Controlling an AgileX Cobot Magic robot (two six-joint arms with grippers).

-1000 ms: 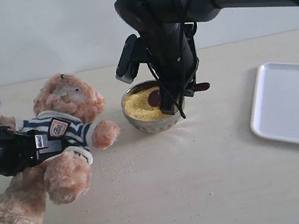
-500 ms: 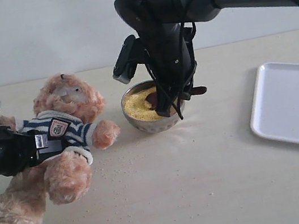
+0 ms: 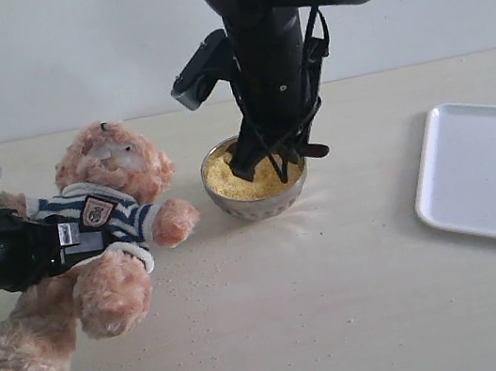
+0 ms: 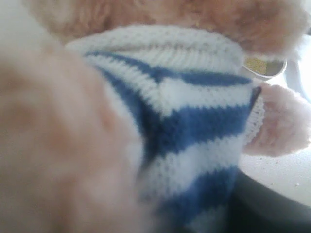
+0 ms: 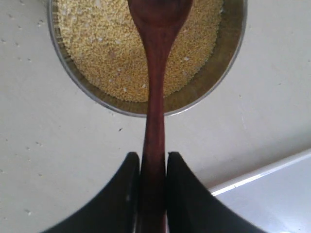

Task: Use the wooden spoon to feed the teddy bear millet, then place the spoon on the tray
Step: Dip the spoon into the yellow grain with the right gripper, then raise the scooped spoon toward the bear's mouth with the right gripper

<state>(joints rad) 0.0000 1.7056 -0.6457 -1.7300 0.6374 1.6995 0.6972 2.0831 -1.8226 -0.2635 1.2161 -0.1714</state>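
Observation:
The teddy bear [image 3: 108, 204] lies tilted at the left in its striped shirt [image 4: 194, 121]. My left gripper [image 3: 78, 240] is shut on its torso, and one dark finger [image 4: 272, 208] shows beside the shirt. The millet [image 3: 224, 176] fills a small metal bowl [image 3: 253, 206] just right of the bear's paw. My right gripper [image 3: 262, 156] hangs over that bowl, shut on the wooden spoon's handle [image 5: 154, 145]. The spoon's head [image 5: 158, 14] reaches down onto the millet [image 5: 102, 43]. From the exterior view the gripper hides the spoon's head, but the end of its handle shows. The white tray [image 3: 489, 174] lies at the right.
Loose millet specks [image 3: 196, 270] are scattered on the pale table in front of the bear and the bowl. A corner of the tray [image 5: 277, 199] lies close to the bowl [image 5: 219, 80]. A plain wall stands behind the table.
My right wrist has tipped up and shifted slightly left over the bowl, and the spoon head that lay visible on the millet is now hidden behind the gripper. The left arm and bear stay still.

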